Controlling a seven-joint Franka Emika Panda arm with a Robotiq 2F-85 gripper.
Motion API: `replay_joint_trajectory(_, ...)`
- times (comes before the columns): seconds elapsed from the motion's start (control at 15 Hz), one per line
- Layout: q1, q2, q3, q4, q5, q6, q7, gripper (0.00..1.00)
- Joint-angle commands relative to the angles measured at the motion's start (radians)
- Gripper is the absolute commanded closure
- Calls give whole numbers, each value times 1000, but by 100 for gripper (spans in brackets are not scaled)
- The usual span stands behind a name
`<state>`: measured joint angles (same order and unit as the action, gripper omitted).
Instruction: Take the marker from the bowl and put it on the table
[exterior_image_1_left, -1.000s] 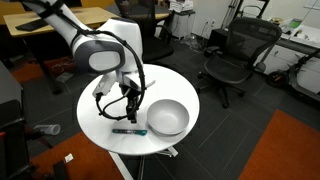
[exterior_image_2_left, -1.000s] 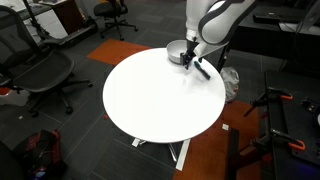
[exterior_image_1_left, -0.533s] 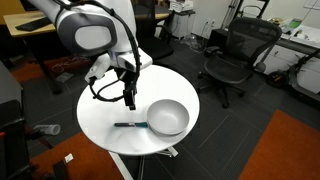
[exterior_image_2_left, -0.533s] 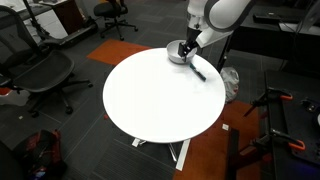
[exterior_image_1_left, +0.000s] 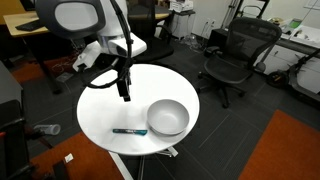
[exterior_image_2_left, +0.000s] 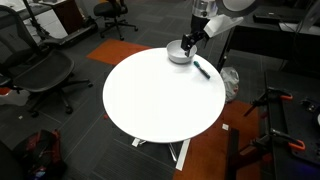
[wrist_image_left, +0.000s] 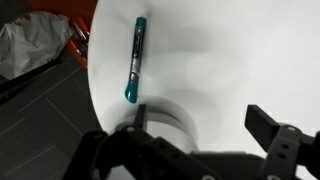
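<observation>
The marker (exterior_image_1_left: 129, 131), dark with a teal-blue part, lies flat on the round white table (exterior_image_1_left: 105, 110), just beside the grey bowl (exterior_image_1_left: 167, 118). It also shows in the other exterior view (exterior_image_2_left: 201, 69) next to the bowl (exterior_image_2_left: 179, 53), and in the wrist view (wrist_image_left: 136, 58) near the table's edge. My gripper (exterior_image_1_left: 124, 93) is open and empty, raised above the table and apart from the marker. In the wrist view its fingers (wrist_image_left: 200, 125) are spread wide, with the bowl's rim (wrist_image_left: 165, 113) just below them.
Black office chairs (exterior_image_1_left: 232, 60) stand around the table. Wooden desks (exterior_image_1_left: 45, 25) are behind the arm. A chair (exterior_image_2_left: 40, 70) and a white bag (wrist_image_left: 30, 45) sit on the dark floor near the table, with an orange carpet patch (exterior_image_1_left: 285, 150) further off.
My gripper has risen from just above the marker and moved back, away from the table top. The marker stays lying on the table beside the bowl.
</observation>
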<state>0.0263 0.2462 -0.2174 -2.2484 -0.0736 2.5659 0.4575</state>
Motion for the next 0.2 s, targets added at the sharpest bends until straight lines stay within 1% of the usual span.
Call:
replay_joint_trajectory(0.0,-16,-3,15,0,-6,-3,3,0)
replay_joint_trajectory(0.13,-16,-3,15,-1,-6,-3,2,0)
